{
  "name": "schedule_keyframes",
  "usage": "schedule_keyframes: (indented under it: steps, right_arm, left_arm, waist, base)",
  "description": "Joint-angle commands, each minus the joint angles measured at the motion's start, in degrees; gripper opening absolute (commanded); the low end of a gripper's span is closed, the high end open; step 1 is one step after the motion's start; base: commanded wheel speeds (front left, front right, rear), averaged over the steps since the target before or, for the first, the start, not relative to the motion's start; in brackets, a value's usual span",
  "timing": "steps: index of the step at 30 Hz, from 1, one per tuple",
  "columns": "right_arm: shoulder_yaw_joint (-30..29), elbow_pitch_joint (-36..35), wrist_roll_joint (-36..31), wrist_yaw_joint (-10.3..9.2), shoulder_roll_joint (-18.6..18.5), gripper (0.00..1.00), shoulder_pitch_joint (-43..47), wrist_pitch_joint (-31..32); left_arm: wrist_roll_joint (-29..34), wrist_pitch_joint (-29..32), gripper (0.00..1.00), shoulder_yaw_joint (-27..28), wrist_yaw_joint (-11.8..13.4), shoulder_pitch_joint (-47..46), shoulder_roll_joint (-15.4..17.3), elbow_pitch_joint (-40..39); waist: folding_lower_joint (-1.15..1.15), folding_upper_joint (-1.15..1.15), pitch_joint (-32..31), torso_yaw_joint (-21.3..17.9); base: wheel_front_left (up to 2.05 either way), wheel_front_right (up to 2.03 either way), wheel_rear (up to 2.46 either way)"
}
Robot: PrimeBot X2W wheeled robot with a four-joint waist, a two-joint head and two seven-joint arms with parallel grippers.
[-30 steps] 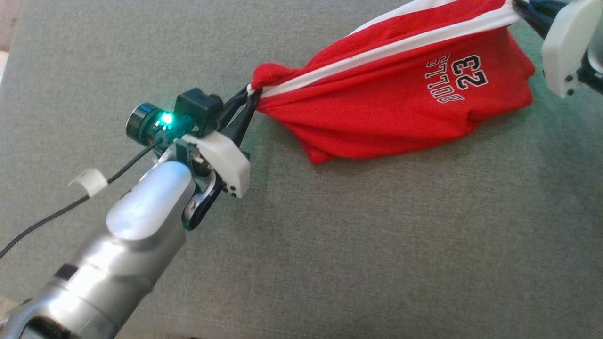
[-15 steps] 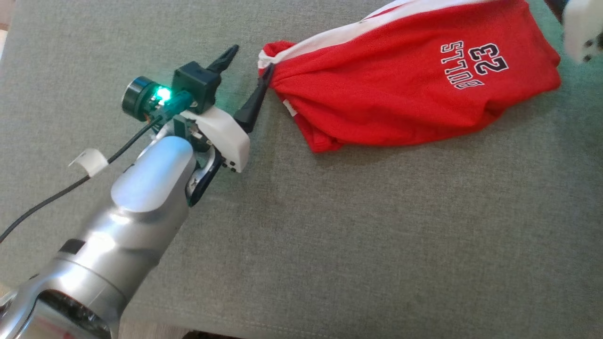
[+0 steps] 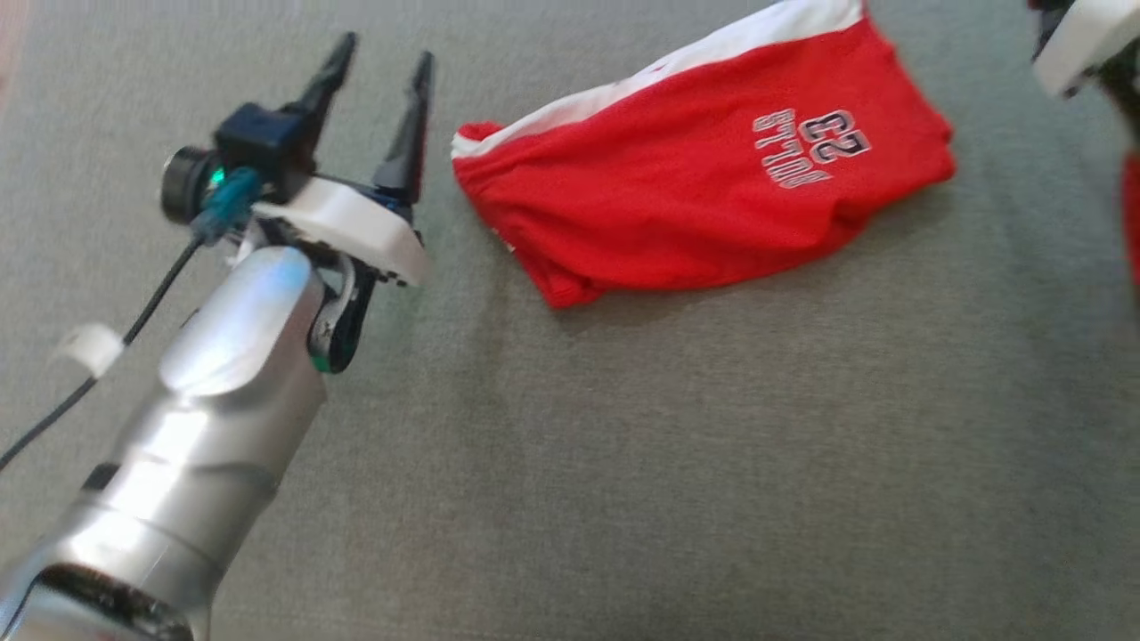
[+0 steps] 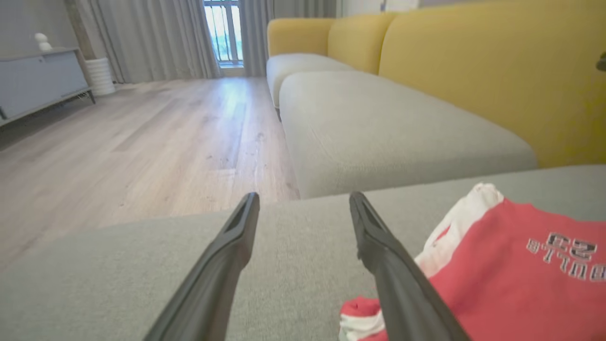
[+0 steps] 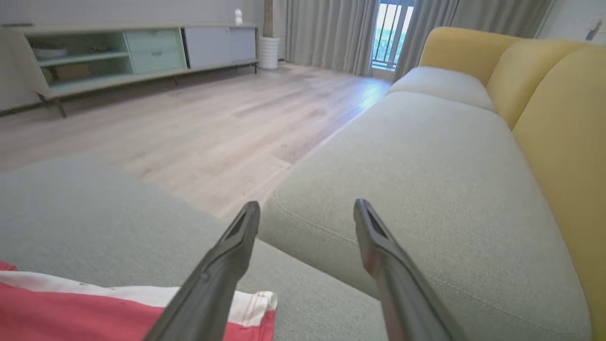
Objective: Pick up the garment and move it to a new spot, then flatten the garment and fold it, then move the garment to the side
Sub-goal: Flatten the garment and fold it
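**Dropped at the new spot, flattening and folding still ahead**

Head view: let go since a second ago by the left gripper [image 3: 386, 49], now spread wide just beside the red Bulls shorts [image 3: 704, 178], rumpled on the sofa cushion [image 3: 623, 445]; moved, not yet flattened or folded; left wrist view: fingers parted, empty, low over the cushion; right wrist view: right gripper [image 5: 305, 208] likewise open, above the white-striped edge

Left gripper [image 4: 303, 198], fingers spread and empty, over a grey cushion [image 4: 118, 284]. A red garment [image 4: 502, 284] lies on it, partly behind one finger. Beyond: yellow sofa [image 4: 473, 71], wooden floor [image 4: 142, 132].
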Motion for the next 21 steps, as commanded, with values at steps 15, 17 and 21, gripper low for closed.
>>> schedule_keyframes:
  steps: [15,17,21]
  right_arm:
    - [-32.14,-10.6,-12.69,-0.05,10.92,1.0,28.78,-7.02]
    - [-36.52,-12.57,-16.13,-0.05,13.28,1.0,34.02,-7.03]
    - [-44.3,-16.48,-21.83,-0.05,18.28,1.0,42.88,-7.03]
  left_arm:
    - [7.8,-1.12,1.0,22.23,4.92,24.32,2.59,-28.28]
    - [9.24,-1.12,1.0,22.87,4.4,27.09,1.82,-29.11]
    - [11.75,-1.12,1.0,24.28,3.22,31.38,0.29,-29.78]
  waist:
    - [0.0,0.0,-12.39,-9.19]
    - [0.0,0.0,-13.16,-9.7]
    - [0.0,0.0,-14.26,-10.51]
  base:
    - [0.0,0.0,0.0]
    - [0.0,0.0,0.0]
    - [0.0,0.0,0.0]
